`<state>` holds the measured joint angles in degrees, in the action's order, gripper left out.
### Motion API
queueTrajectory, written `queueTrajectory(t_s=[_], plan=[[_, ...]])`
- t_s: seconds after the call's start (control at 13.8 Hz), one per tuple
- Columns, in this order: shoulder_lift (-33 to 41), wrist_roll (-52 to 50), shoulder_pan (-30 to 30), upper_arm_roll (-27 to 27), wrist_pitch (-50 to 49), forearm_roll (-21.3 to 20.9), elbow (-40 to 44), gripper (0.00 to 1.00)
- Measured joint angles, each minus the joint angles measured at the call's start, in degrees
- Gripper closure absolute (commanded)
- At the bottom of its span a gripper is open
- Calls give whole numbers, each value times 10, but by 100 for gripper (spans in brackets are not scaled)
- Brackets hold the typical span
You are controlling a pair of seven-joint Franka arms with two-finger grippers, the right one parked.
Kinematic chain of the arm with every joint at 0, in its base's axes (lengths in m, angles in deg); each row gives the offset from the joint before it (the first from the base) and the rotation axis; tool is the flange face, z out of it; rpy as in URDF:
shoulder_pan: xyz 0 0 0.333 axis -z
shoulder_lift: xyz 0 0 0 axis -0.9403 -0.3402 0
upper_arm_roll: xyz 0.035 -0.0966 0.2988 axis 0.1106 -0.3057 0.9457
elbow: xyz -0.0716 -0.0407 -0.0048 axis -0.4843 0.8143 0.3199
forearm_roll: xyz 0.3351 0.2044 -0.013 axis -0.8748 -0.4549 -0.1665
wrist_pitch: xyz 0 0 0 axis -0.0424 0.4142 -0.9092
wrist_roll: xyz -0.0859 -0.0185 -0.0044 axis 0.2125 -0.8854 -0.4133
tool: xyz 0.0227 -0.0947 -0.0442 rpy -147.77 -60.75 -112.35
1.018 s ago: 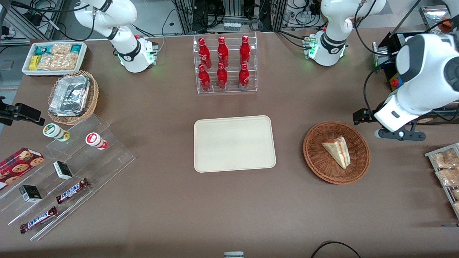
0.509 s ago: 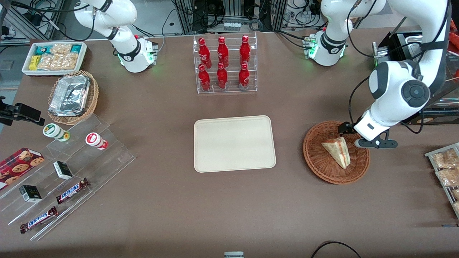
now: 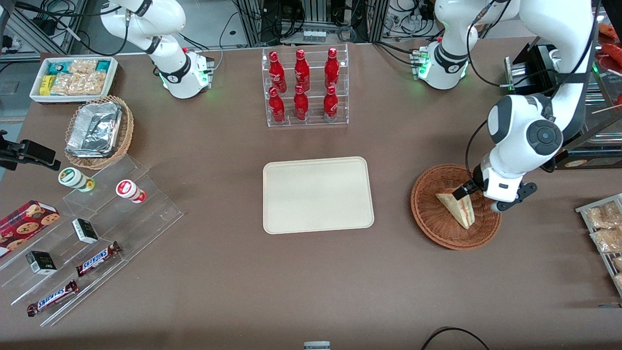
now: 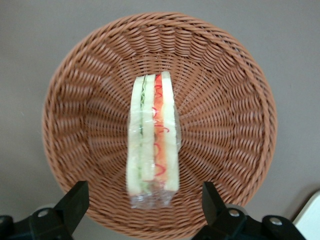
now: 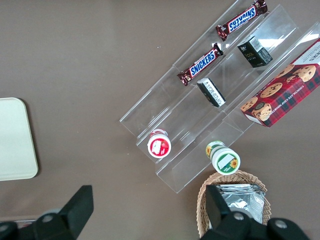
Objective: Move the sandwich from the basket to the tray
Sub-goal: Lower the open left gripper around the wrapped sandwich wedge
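Observation:
The sandwich, a wrapped wedge with red and green filling along its cut edge, lies in the round reddish-brown wicker basket. My gripper hangs well above the basket, over the sandwich's wide end. It is open, one finger on each side of the sandwich, and neither finger touches it. Beside the basket, toward the parked arm's end, the cream tray lies flat with nothing on it.
A clear rack of red bottles stands farther from the front camera than the tray. A wire tray of packaged snacks sits at the working arm's end. A stepped acrylic shelf and a foil-filled basket sit toward the parked arm's end.
My gripper has come almost straight down over the basket and the sandwich. The sandwich has not moved.

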<state>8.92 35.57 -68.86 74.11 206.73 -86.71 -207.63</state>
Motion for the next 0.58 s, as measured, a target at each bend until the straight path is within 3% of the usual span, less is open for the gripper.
queueTrajectory(t_s=[0.36,0.58], plan=[[-19,-52,13,1,14,-2,0,0],[-33,-52,12,2,16,-29,0,0]])
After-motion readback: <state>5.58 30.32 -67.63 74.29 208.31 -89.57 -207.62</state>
